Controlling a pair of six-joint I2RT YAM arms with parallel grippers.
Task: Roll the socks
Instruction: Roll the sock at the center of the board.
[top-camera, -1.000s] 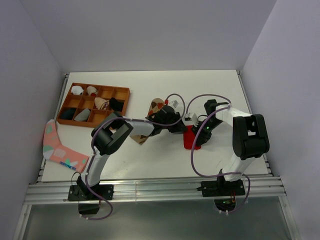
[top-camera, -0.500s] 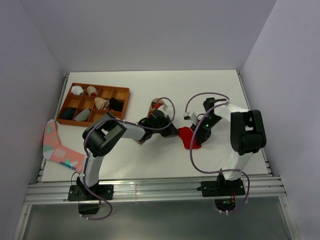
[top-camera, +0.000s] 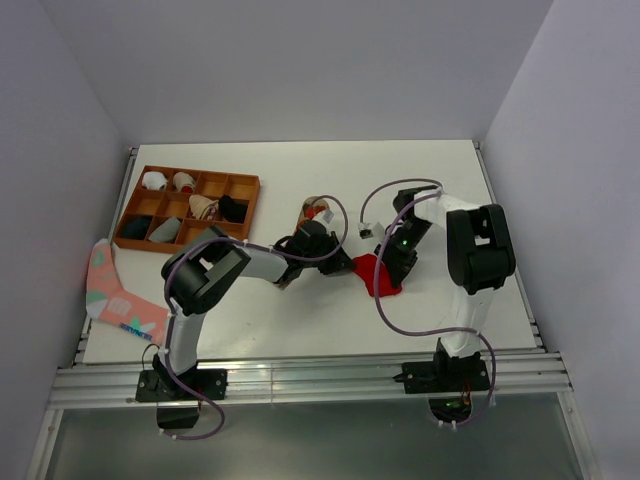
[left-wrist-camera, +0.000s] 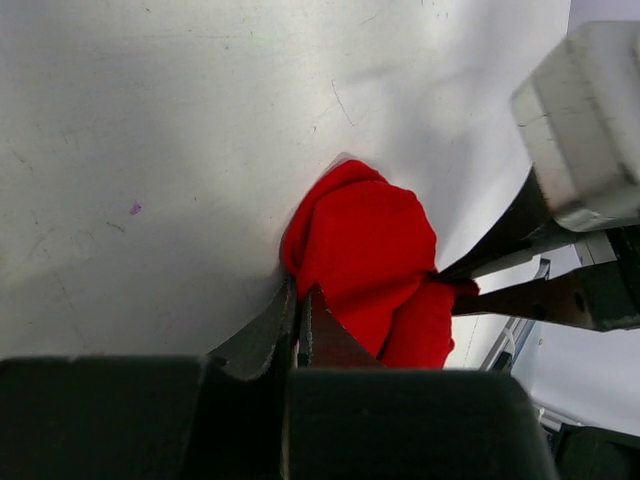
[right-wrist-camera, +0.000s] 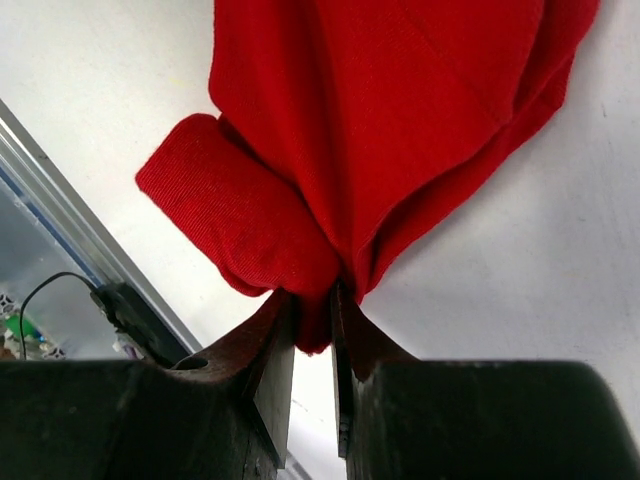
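Note:
The red sock lies bunched on the white table between my two grippers. My left gripper is shut at its left edge; in the left wrist view the joined tips pinch the rim of the red sock. From the opposite side my right gripper is shut on a gathered fold; the right wrist view shows the red sock squeezed between its jaws. The tan argyle sock lies behind the left arm, mostly hidden by it.
A wooden compartment tray with several rolled socks stands at the back left. A pink sock hangs over the table's left edge. Purple cables loop above both wrists. Side walls stand close on the left and right.
My left gripper has moved sideways onto the red sock's edge and shut there. The right gripper has turned slightly in place, keeping hold of its fold.

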